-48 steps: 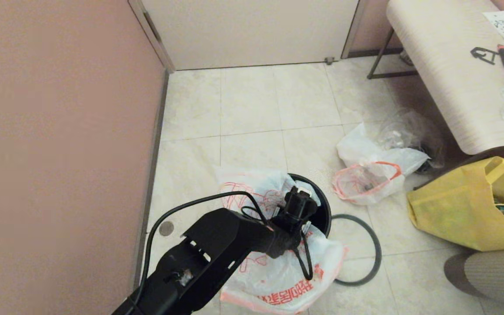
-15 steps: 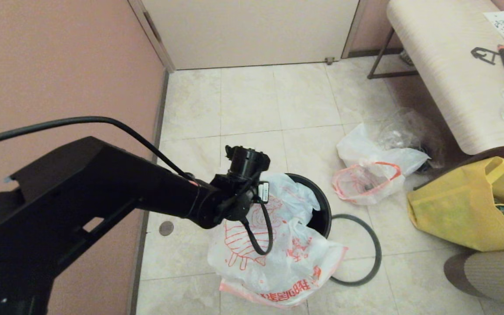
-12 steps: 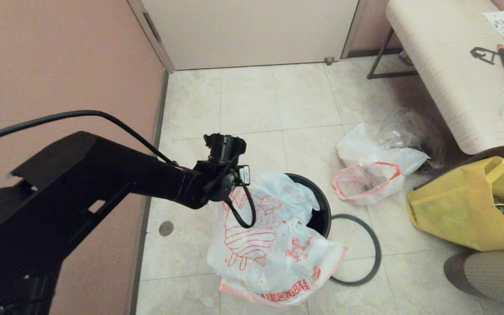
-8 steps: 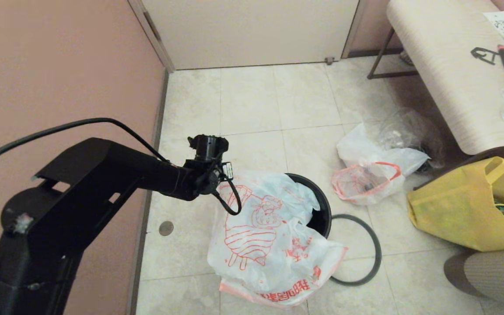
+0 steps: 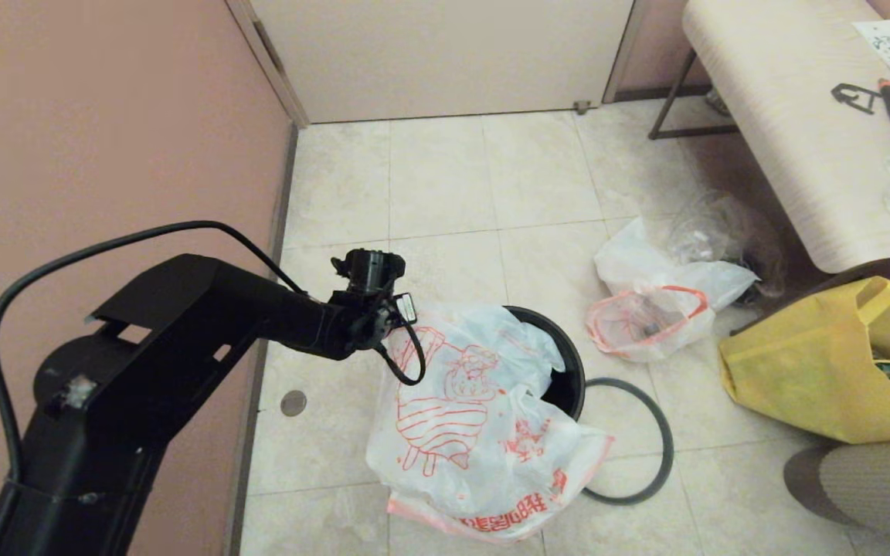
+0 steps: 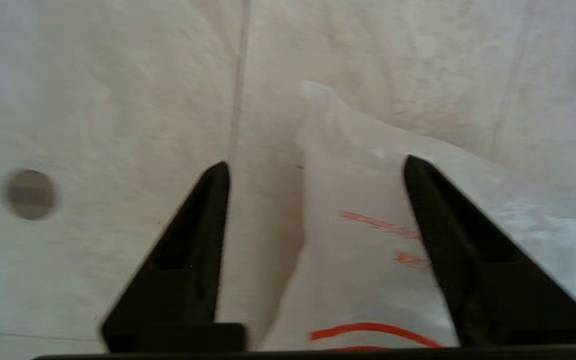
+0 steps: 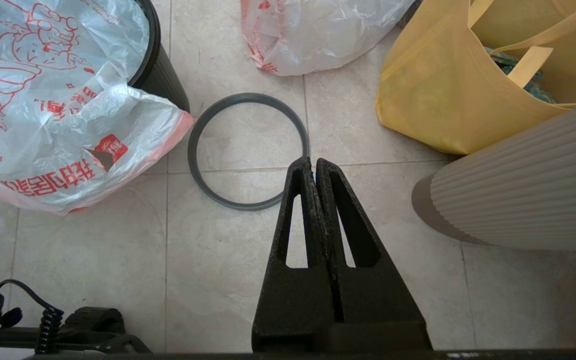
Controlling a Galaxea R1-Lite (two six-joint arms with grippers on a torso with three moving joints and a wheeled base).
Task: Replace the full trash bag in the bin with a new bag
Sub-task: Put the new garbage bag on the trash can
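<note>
Your left end effector [image 6: 315, 167] is wide open and holds nothing; in the wrist view one finger [image 6: 188, 260] sits over bare floor [image 6: 118, 100], the other over the new bag [image 6: 368, 260], whose top corner pokes up between them. In the head view the left end effector [image 5: 368, 270] hangs at the far-left edge of the new bag [image 5: 460, 417], wrist cable looping over the print. New bag is draped over the bin [image 5: 565, 371], covering most of its mouth, only the right wall and rim arc exposed; its long axis runs from the bin toward the robot, with the lettered pink edge on the floor at the near end. Grey ring [image 5: 634, 440] lies flat on the floor just right of the bin, its left side just by the bag's corner. Full bag [image 5: 650, 309] is on its side on the floor right of the bin, apart from it, pink rim facing near-left, with a clear bag [image 5: 723, 228] behind it. Right end effector [image 7: 314, 165] is closed on nothing, parked above the near arc of the ring [image 7: 248, 150]. Yellow tote [image 5: 823, 363] sits further right beside the bench [image 5: 800, 139].
</note>
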